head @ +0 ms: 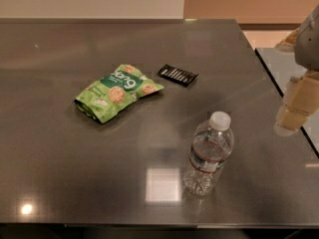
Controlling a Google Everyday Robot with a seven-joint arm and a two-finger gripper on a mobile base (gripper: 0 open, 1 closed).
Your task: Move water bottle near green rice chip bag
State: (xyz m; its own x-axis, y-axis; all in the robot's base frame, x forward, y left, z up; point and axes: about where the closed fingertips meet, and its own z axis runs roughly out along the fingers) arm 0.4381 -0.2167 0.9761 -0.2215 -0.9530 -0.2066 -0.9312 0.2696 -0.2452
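The bottle [209, 156] is standing upright on the table [60, 153], toward the front right, with its white cap on top. The bag [117, 91] is lying flat well apart from it, toward the back left. A black packet [178, 74] is lying near the bag, on its right. The gripper [294, 111] is hanging at the right edge, seemingly just past the table's side and apart from the bottle. It is parted wide.
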